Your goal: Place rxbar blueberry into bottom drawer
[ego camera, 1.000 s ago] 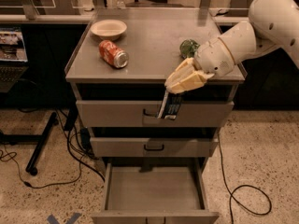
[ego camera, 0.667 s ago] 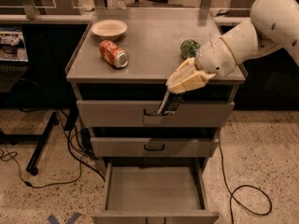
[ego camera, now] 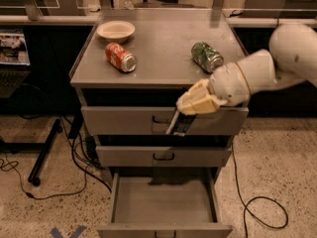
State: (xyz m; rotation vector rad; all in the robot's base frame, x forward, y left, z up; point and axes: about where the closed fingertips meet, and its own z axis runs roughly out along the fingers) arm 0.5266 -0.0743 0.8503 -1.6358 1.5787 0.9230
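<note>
My gripper (ego camera: 190,109) hangs in front of the top drawer, at the cabinet's front middle. Its cream fingers (ego camera: 198,101) are shut on the rxbar blueberry (ego camera: 181,124), a dark flat bar that hangs down from them, tilted slightly. The bottom drawer (ego camera: 163,202) is pulled open below, showing a plain grey interior. The bar is well above the drawer and roughly over its back right part.
On the cabinet top (ego camera: 163,53) lie a red can (ego camera: 120,57) on its side, a green can (ego camera: 206,56) and a cream bowl (ego camera: 115,30). The two upper drawers are closed. Black cables (ego camera: 257,202) lie on the floor on both sides.
The arm has moved slightly; the bar still hangs from the gripper in front of the top drawer. The green can is now fully uncovered.
</note>
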